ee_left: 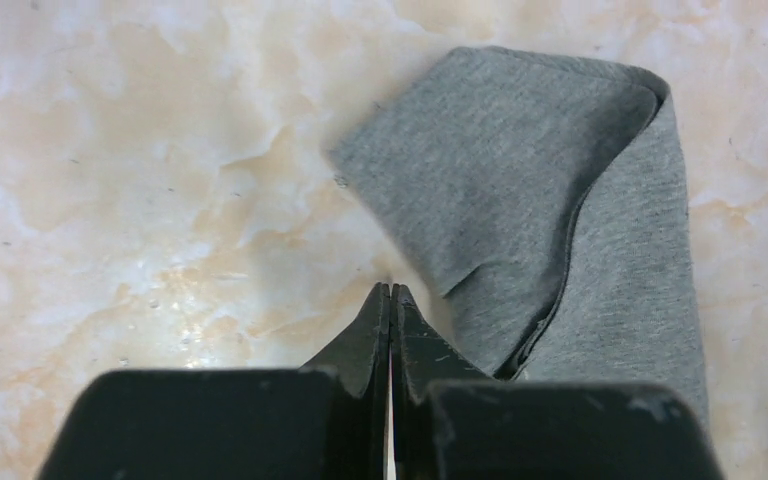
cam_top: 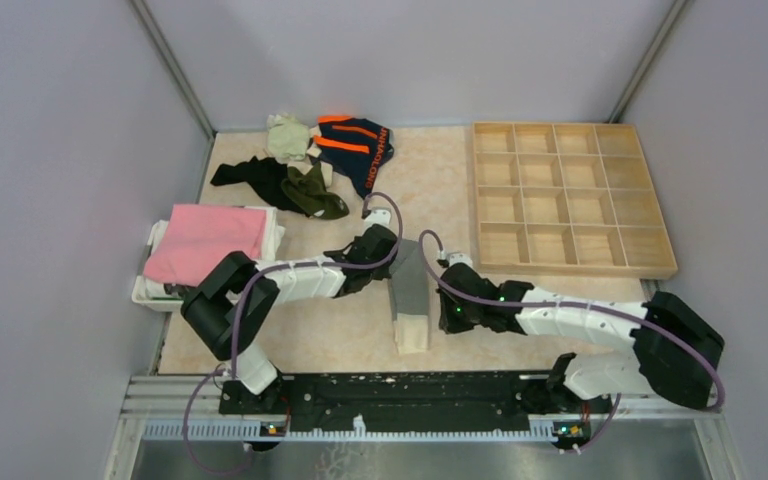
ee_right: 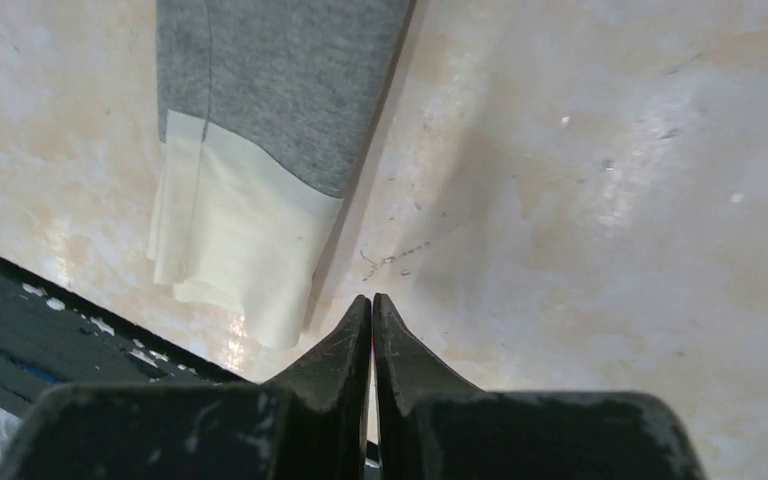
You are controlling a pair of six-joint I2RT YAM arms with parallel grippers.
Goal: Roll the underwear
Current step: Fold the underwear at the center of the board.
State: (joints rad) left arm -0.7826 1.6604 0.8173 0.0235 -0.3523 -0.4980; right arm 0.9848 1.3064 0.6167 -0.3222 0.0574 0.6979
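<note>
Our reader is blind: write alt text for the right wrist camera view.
A folded grey pair of underwear with a cream waistband lies flat on the marbled table. The right gripper, shut and empty, points at bare table just beside the waistband.

Two robot arms, the left arm and the right arm, work at one marbled table. Each carries one two-finger gripper: the left gripper and the right gripper. Five pieces of underwear are counted: one grey pair with a cream waistband, one navy pair with orange stripes, one black pair, one olive-green pair and one pale green piece. The tangle at the back leaves that count uncertain. Also present are one folded pink cloth, one white tray and one wooden organiser, divided four by four into sixteen compartments.
</note>
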